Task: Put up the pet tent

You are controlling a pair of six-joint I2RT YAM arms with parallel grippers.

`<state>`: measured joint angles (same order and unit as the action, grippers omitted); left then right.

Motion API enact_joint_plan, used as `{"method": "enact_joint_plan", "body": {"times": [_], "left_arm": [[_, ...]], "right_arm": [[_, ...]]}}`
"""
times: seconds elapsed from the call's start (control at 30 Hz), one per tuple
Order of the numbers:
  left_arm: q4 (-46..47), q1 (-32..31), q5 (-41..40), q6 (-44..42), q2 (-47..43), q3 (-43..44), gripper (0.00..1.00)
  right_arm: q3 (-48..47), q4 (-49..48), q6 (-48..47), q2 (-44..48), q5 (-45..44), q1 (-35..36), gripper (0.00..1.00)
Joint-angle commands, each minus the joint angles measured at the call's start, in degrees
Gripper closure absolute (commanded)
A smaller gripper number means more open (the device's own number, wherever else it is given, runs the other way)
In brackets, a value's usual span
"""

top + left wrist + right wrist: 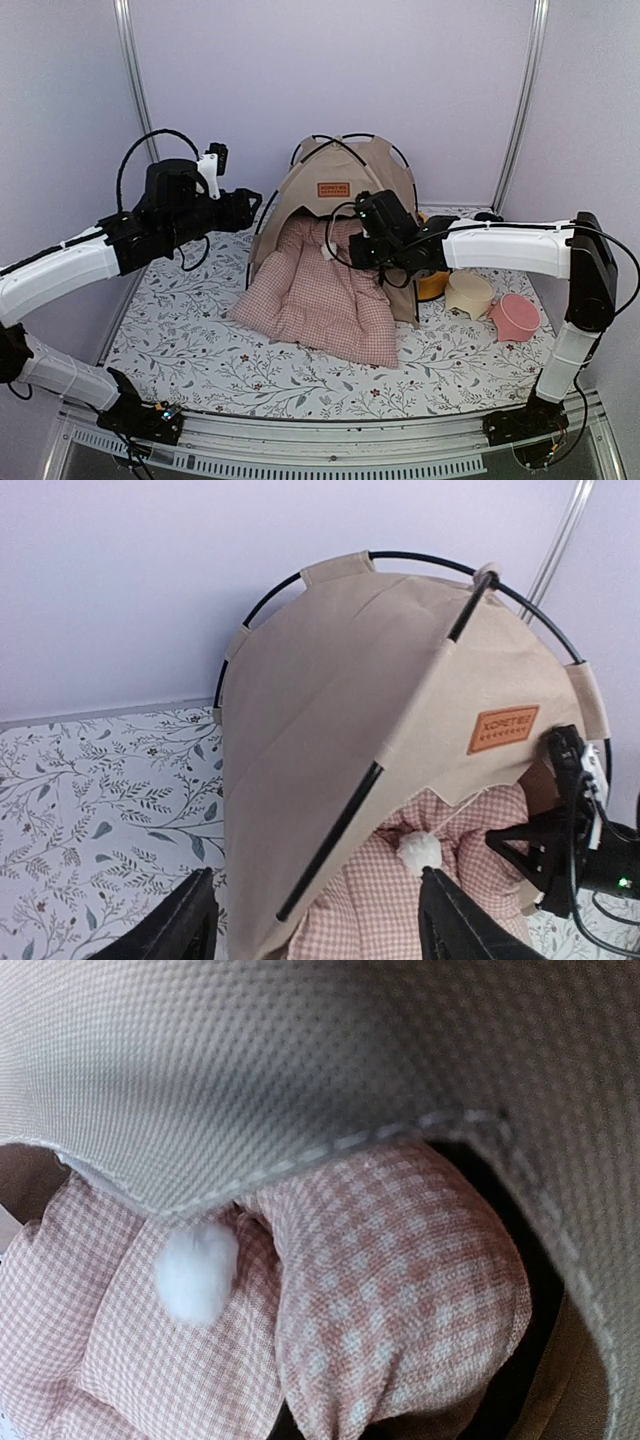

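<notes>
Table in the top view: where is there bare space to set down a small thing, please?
Bare floral cloth lies between the left wall and the pet tent, and along the front edge below the pink checked cushion. Right of the tent is crowded: right arm, yellow stand, cream bowl, pink bowl.

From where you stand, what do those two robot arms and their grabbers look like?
The left arm and the right arm both have smooth white tube-shaped shells linked by chunky black joints, and they stand on black bases. Thin black cables loop out around them. The left gripper ends in two black, tapering fingers.
</notes>
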<state>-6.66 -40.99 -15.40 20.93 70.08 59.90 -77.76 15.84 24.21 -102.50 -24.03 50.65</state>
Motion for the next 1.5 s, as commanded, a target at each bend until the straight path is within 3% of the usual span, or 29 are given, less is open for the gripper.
{"method": "enact_joint_plan", "body": {"times": [0.0,0.43,0.63,0.8,0.97,1.3,1.4,1.47], "left_arm": [[-4.53,3.51,7.77,-6.85,7.69,7.13,0.32],[-2.35,7.25,12.05,-14.27,19.43,19.62,0.35],[-4.19,7.85,13.99,-17.10,23.85,24.43,0.50],[-6.14,7.73,17.06,-18.55,25.63,26.81,0.69],[-7.69,6.78,16.41,-17.43,21.87,24.98,1.00],[-10.77,0.52,6.80,-9.85,4.06,12.85,1.00],[-11.74,0.52,7.52,-7.03,1.55,10.06,1.00],[-12.29,0.49,6.87,-5.30,0.76,8.71,1.00]], "right_arm": [[-2.52,-2.28,-1.52,-0.87,-0.07,-0.33,0.99],[-5.01,-3.08,-3.19,-2.32,3.63,-0.36,0.99],[-5.73,-3.18,-3.73,-2.33,4.04,-0.35,0.99],[-6.83,-2.74,-4.46,-2.61,4.59,-0.32,0.99],[-9.30,-2.06,-5.56,-3.07,5.07,-0.31,0.99],[-18.00,-4.61,-10.26,-8.47,6.88,0.13,0.97],[-19.53,-8.55,-11.93,-12.61,7.65,0.32,0.90],[-21.91,-8.50,-12.65,-15.62,7.84,0.24,0.79]]}}
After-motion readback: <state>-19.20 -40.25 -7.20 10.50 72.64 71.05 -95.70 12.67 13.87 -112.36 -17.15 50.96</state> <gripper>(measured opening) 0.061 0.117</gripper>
